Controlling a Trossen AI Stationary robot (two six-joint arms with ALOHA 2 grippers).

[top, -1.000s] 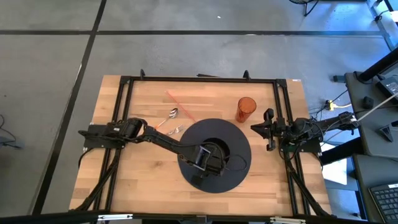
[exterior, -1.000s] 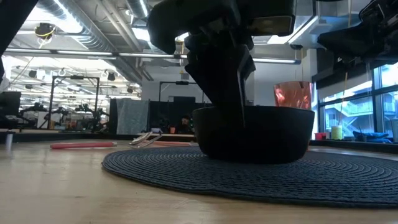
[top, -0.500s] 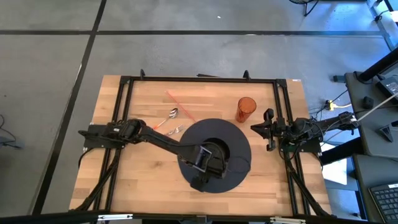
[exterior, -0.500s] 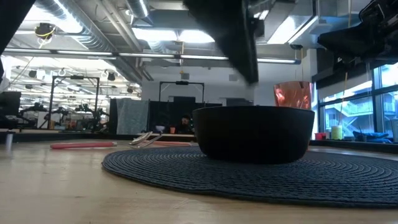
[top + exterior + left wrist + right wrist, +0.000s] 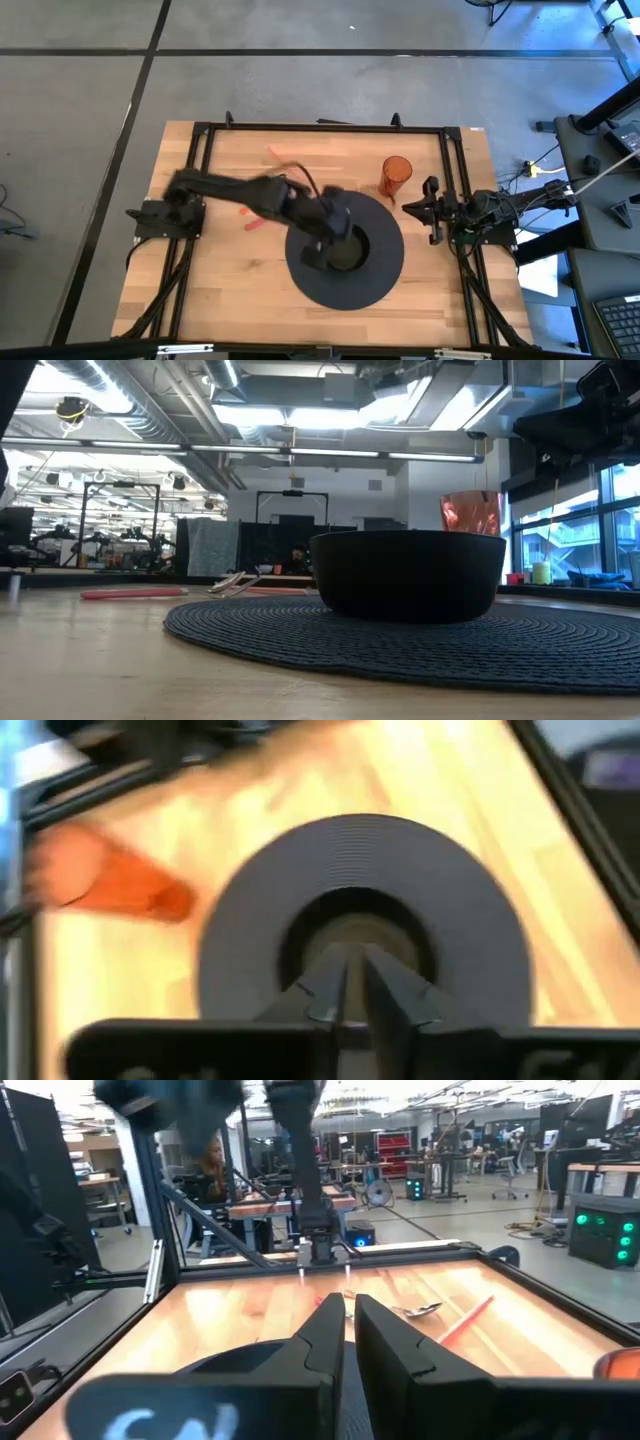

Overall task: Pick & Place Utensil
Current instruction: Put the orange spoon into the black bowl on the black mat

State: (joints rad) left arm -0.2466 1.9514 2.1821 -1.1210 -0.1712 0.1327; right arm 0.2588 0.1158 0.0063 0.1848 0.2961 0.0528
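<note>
High view: we are seeing the left gripper (image 5: 322,245) hanging blurred over the bowl (image 5: 350,250) on the round mat (image 5: 385,270); the cup (image 5: 395,175) is standing near the mat. The right gripper (image 5: 432,210) is parked at the table's (image 5: 200,300) right edge.

Low view: we are finding the bowl on the mat, with a red straw (image 5: 132,593) and utensils (image 5: 235,582) lying farther back.

Left wrist: fingers (image 5: 322,990) nearly together, gripping nothing, above the bowl.

Right wrist: fingers narrow, empty; a spoon (image 5: 420,1309) is lying beside the straw.
</note>
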